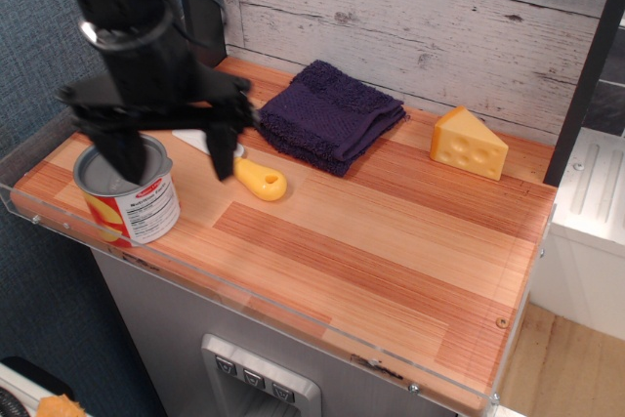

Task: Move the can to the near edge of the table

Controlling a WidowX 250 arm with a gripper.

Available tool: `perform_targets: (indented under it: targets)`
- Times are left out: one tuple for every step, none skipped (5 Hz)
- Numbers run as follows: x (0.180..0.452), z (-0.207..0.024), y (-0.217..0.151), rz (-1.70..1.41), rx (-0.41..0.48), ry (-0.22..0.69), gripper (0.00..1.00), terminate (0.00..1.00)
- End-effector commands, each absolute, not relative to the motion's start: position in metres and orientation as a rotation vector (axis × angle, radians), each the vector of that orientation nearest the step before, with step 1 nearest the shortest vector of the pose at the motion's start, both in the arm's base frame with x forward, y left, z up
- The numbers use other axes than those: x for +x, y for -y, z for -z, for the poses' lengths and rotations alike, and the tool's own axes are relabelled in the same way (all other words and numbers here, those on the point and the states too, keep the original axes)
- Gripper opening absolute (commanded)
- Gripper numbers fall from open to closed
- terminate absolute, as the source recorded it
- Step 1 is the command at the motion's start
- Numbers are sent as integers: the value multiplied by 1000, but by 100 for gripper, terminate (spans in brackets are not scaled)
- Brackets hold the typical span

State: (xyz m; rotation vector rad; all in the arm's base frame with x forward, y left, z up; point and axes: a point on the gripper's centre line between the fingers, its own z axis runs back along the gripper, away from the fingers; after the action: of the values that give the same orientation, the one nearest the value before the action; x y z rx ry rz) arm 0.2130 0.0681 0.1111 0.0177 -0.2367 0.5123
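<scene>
Whitewashed plank wall across the back, a blue-grey panel down the left, and in front of them the table (391, 241), striped reddish and pale wood with a clear acrylic guard running along its near and right edges. Biggest thing over it is the black robot arm, blurred, coming in from the top left and hanging above the left end of the surface. Next in size, a dark purple towel (330, 114), folded and lying flat near the back edge, left of centre. Over toward the back right corner sits a yellow cheese wedge (469, 143) with holes in its face, well apart from the towel. Now the can (127, 192): it stands upright at the near left corner, just inside the acrylic guard, grey lid closed on top so nothing of its contents shows, red, yellow and white label facing the camera. The gripper (176, 148) hangs right above it with its two black fingers spread wide and holding nothing; one finger (125, 153) overlaps the can's lid in this view, though contact cannot be told, while the other hangs to the can's right. Smallest of all, a white-bladed tool with a yellow handle (258, 181) lies flat between the can and the towel.
</scene>
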Motion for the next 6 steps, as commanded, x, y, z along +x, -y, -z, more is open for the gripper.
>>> perform_targets:
  targets:
    - [217,-137,-121,-778,82,304,100,0]
    - [213,-140,-156,-954,97,310,100,0]
    - [211,-132,-186,-1093,128,310,100,0]
    - [213,-115,-201,-1190,140,330,100,0]
    - [213,-94,-209,-1258,168,332,100,0]
    - [210,-79,-214,-1321,162,330,100,0]
